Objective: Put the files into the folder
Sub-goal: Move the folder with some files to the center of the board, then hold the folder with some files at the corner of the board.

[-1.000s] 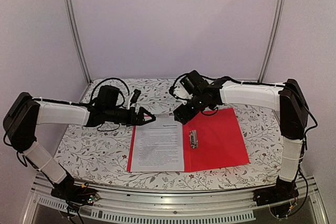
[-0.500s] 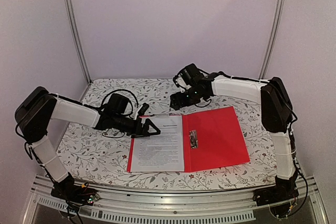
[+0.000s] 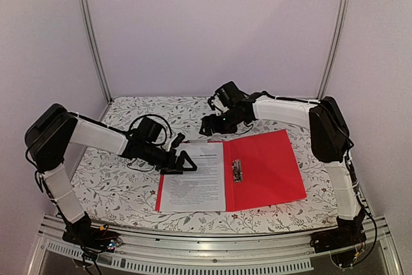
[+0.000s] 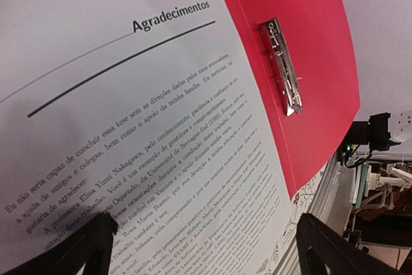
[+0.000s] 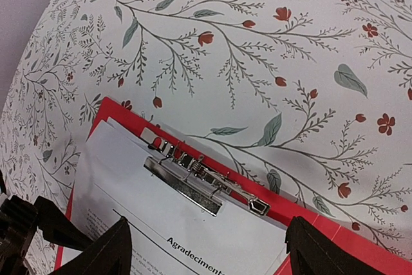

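The red folder [image 3: 267,169] lies open on the floral table, its metal clip [image 3: 236,170] at the spine. The files [image 3: 193,178], white printed sheets headed "Agradecimentos", rest flat on its left half. My left gripper [image 3: 187,162] hovers open over the sheets' upper left part; in the left wrist view its gripper [image 4: 206,246] straddles the text of the files [image 4: 129,127], with the folder [image 4: 302,43] and clip [image 4: 281,66] beyond. My right gripper [image 3: 207,127] stands open just past the folder's far edge. Its gripper [image 5: 209,243] looks down on the clip [image 5: 199,185] and files [image 5: 129,198].
The floral tablecloth [image 3: 116,185] spreads around the folder on all sides. Metal frame posts [image 3: 90,37] and pale walls close off the back and sides. The table's metal front rail [image 3: 206,233] runs between the two arm bases.
The left gripper has moved nearer and to the right, onto the upper left of the sheets. The right gripper has drawn back from over the folder's top edge towards the far left.
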{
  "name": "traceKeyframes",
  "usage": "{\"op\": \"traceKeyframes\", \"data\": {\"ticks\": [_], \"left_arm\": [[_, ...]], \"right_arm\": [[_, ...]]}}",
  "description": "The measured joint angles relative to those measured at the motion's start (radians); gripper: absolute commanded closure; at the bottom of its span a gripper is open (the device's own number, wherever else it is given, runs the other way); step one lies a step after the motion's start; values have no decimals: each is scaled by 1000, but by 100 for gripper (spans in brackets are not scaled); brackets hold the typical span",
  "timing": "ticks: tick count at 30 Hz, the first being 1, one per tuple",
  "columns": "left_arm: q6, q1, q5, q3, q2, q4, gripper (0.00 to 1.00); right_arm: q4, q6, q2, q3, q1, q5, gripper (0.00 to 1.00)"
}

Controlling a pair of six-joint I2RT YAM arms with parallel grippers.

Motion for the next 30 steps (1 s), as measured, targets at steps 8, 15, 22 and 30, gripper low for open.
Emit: {"op": "traceKeyframes", "data": {"ticks": [8, 15, 22, 30], "left_arm": [[8, -3, -2, 28, 14, -42, 0], [18, -5, -2, 43, 23, -60, 0], [23, -6, -2, 54, 29, -69, 0], [26, -6, -2, 58, 31, -73, 1]], "right_arm": [[12, 72, 49, 6, -9, -51, 17], [23, 118, 63, 6, -20, -80, 17], [26, 139, 85, 6, -26, -96, 17], [34, 153, 106, 6, -35, -112, 17]]}}
